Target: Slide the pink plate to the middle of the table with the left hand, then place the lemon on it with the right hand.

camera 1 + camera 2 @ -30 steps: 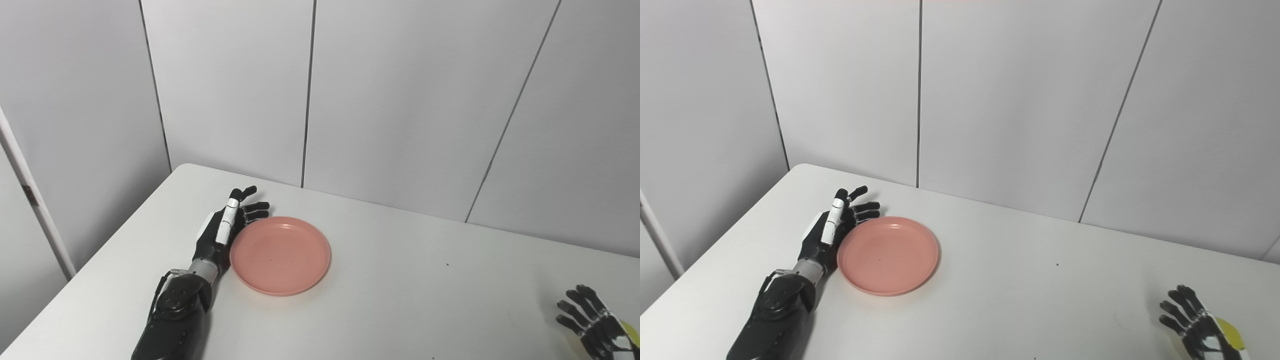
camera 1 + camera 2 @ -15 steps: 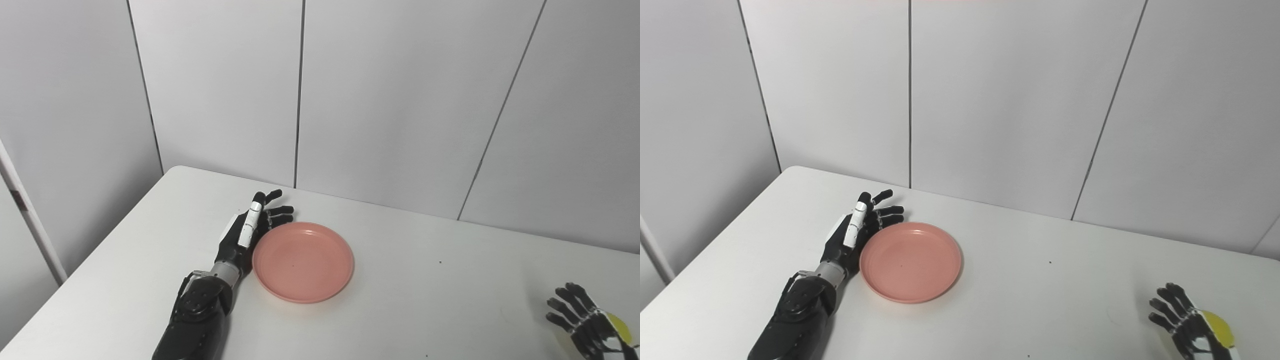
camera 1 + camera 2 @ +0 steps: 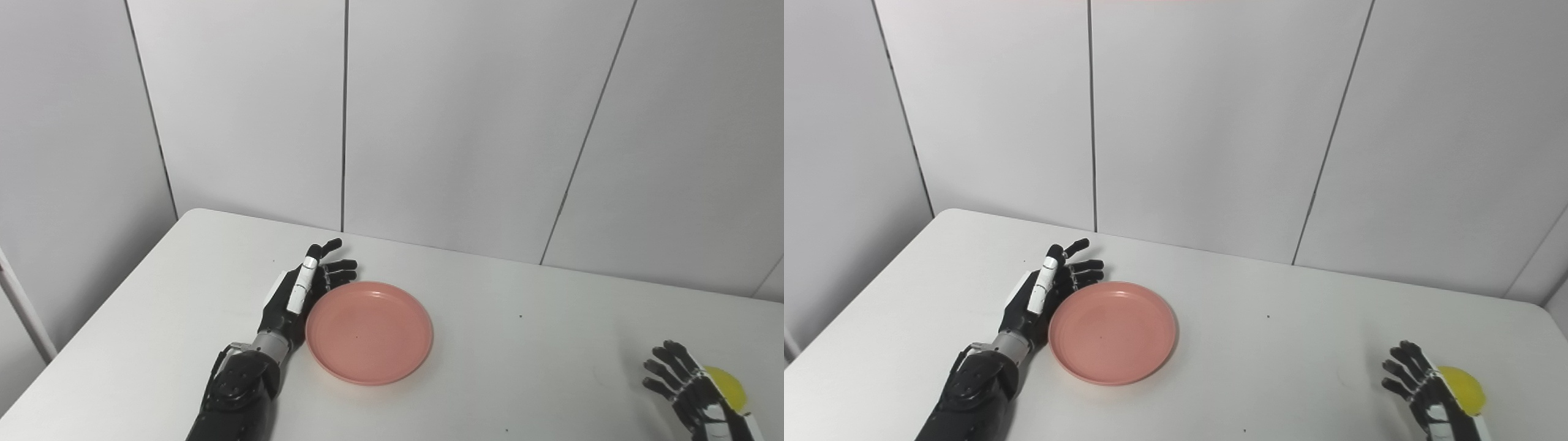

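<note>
- Nearest the camera on the right, the right hand (image 3: 1427,395) hovered low with its fingers spread apart and holding nothing, its back turned to the lemon.
- Just behind that hand lay the lemon (image 3: 1461,387), resting on the desk (image 3: 1274,367) near its right edge; whether the back of the hand touched the fruit could not be told, since the hand hid the near side of it.
- On the left, the left hand (image 3: 294,297) stood on edge with its fingers held wide and straight, its palm side set against the left rim of the pink plate (image 3: 369,331). It gripped nothing; it looked placed to push rather than to hold.
- The pink plate sat flat on the desk, left of the middle, with bare desk between it and the lemon, which lay well apart to the right.
- The plate was empty: nothing lay in its shallow well apart from a tiny dark speck.
- Judged from this layout, the first step was in hand but not finished, as the plate seemed short of the desk's centre and needed further pushing to the right.
- The second step was not yet done: the lemon had to be grasped, carried over and set down in the plate.
- Farthest back stood plain pale wall panels (image 3: 459,122) with dark seams, behind the desk's rear edge.
</note>
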Controlling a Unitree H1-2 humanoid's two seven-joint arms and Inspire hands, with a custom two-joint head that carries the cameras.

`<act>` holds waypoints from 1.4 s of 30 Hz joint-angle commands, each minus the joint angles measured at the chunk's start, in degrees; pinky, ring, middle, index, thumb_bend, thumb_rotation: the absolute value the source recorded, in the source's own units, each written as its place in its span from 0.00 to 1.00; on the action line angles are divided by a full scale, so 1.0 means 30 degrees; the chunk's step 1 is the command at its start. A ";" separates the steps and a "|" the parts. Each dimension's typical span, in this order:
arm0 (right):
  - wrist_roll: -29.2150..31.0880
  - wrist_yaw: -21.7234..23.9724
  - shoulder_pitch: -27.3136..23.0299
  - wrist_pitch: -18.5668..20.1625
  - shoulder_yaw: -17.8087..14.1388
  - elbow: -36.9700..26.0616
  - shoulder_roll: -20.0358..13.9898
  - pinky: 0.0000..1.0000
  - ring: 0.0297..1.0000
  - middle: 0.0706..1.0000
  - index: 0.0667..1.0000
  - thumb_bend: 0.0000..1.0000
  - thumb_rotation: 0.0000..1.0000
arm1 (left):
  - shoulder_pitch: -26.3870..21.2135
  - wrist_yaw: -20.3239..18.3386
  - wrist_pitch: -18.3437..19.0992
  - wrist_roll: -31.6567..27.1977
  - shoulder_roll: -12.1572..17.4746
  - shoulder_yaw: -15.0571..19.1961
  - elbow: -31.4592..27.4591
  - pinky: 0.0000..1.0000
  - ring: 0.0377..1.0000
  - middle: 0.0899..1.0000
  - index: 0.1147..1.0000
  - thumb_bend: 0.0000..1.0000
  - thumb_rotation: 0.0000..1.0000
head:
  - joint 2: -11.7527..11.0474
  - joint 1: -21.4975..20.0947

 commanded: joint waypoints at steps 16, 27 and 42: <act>-0.0854 -0.1338 0.2068 0.1450 0.1220 -0.0391 0.1926 0.82 0.85 0.88 0.89 0.95 1.00 | 0.0857 -0.0054 0.0211 0.0108 -0.1344 -0.0682 -0.0764 0.72 0.68 0.66 0.80 0.71 0.97 | 0.0505 -0.0788; -0.1113 -0.1643 0.2115 0.1733 0.1487 -0.0909 0.2087 0.82 0.85 0.88 0.89 0.95 1.00 | 0.1006 0.0076 0.0605 0.0186 -0.2345 -0.1089 -0.1342 0.69 0.68 0.67 0.80 0.70 0.98 | 0.0606 -0.1022; -0.1824 -0.2200 0.2194 0.2464 0.1927 -0.1844 0.2865 0.80 0.83 0.86 0.87 0.94 1.00 | 0.0947 -0.0131 0.1574 -0.0135 -0.2774 -0.0819 -0.1976 0.74 0.68 0.66 0.85 0.71 0.94 | 0.0879 -0.2372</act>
